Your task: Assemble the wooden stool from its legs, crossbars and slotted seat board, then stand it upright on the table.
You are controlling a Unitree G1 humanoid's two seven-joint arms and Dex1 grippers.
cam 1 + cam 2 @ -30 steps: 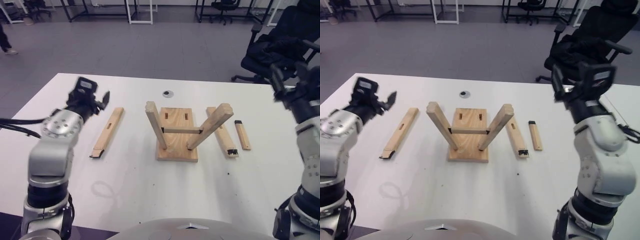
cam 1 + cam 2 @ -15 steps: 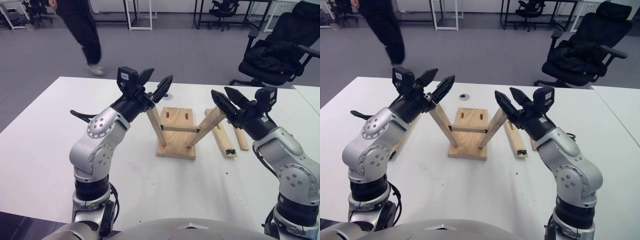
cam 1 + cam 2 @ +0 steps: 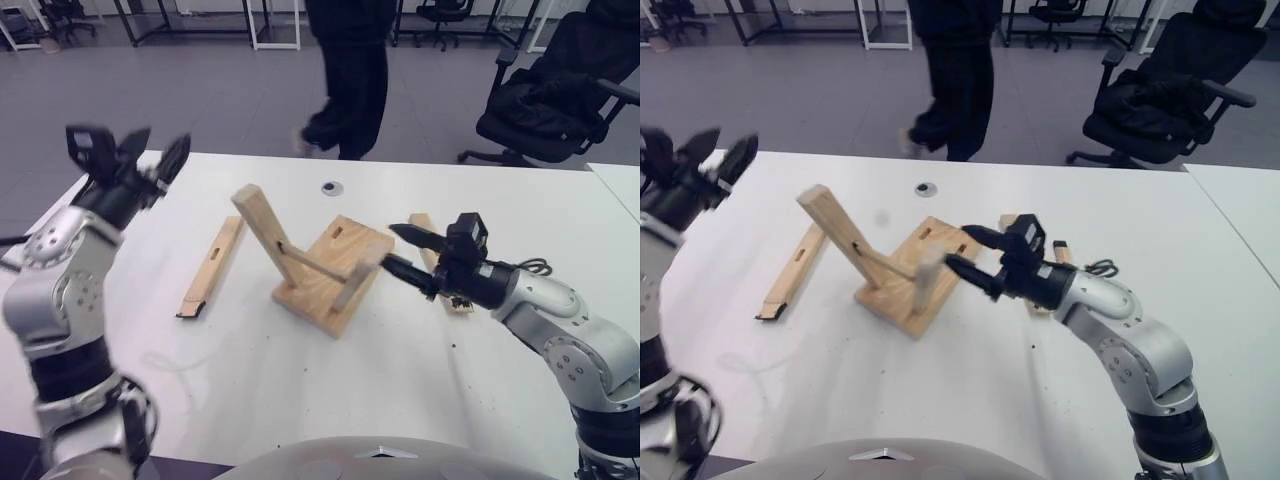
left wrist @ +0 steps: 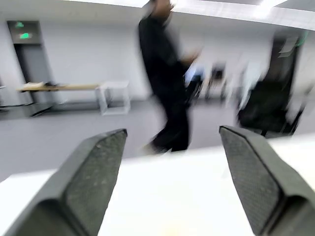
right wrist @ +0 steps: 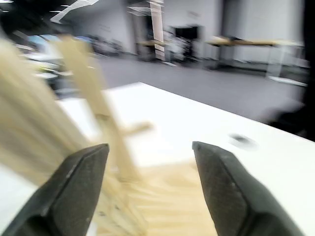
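**Half-built stool askew mid-bench, both end effectors empty**

Found the slotted seat board (image 3: 350,245) lying flat near the middle of the bench (image 3: 250,400), turned corner-on, with two legs seated in it. Noted the leaning leg (image 3: 262,222) tipped up and outward and the blurred leg (image 3: 358,280) on the right-hand side, joined by a crossbar (image 3: 305,262), presumably to brace the pair. Placed the right end effector (image 3: 388,246) well above the bench and just beside the blurred leg, fingers partly open and holding nothing. Could not tell whether touching; likely set there to steady or turn the assembly. Saw the left end effector (image 3: 158,148) raised well apart at the bench's left edge, wide and likewise empty, still moving fast. Counted a loose leg (image 3: 212,265) flat to the left of the board and a second loose leg (image 3: 420,222) partly hidden behind the right arm, both near for the free slots. Judged the build about half done
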